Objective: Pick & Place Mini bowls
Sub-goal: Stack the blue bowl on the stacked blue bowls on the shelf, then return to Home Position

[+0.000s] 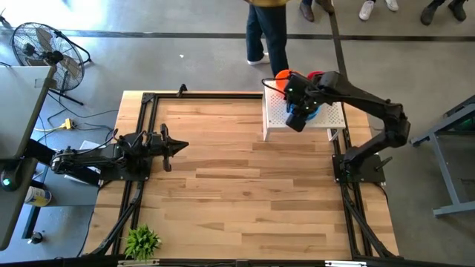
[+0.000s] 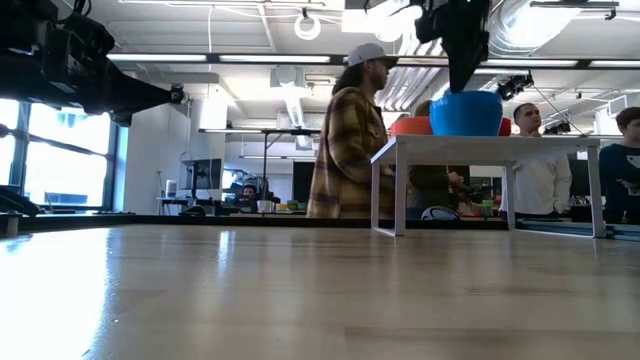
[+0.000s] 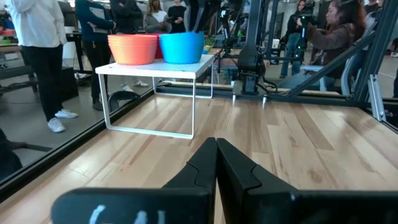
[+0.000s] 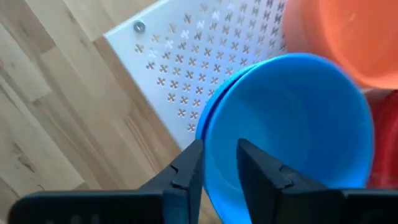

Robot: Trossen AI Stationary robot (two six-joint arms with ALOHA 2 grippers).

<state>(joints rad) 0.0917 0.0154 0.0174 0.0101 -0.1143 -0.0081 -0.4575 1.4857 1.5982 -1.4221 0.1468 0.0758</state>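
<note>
While every bowl in sight sits stacked on the white perforated stand (image 1: 276, 111) at the far right of the table (image 1: 237, 185), the task looks to be at its end: no bowl lies on the bare wood, and the stacking, as far as the views tell, is nearly done. Poised over the stand, the right gripper (image 4: 219, 163) has its two dark fingers parted by a narrow gap, straddling the near rim of the blue bowls (image 4: 292, 124); one finger sits outside the wall and one inside, but whether they press on the plastic still cannot be told. Its left neighbour, the left gripper (image 3: 216, 163), waits low over the left side of the table with its jaws pressed together, holding nothing. In the left wrist view the orange bowls (image 3: 132, 48) and the blue ones stand side by side as nested stacks, and a red bowl (image 1: 315, 76) shows at the stand's far edge in the high view. Each bowl is smooth, matte plastic, round and shallow with thin flaring walls, so a nested stack may resist yielding only one. Cross-shaped holes pattern the stand's sheet top, which rests on slim white legs. People (image 2: 352, 135) stand beyond the table's far edge.
</note>
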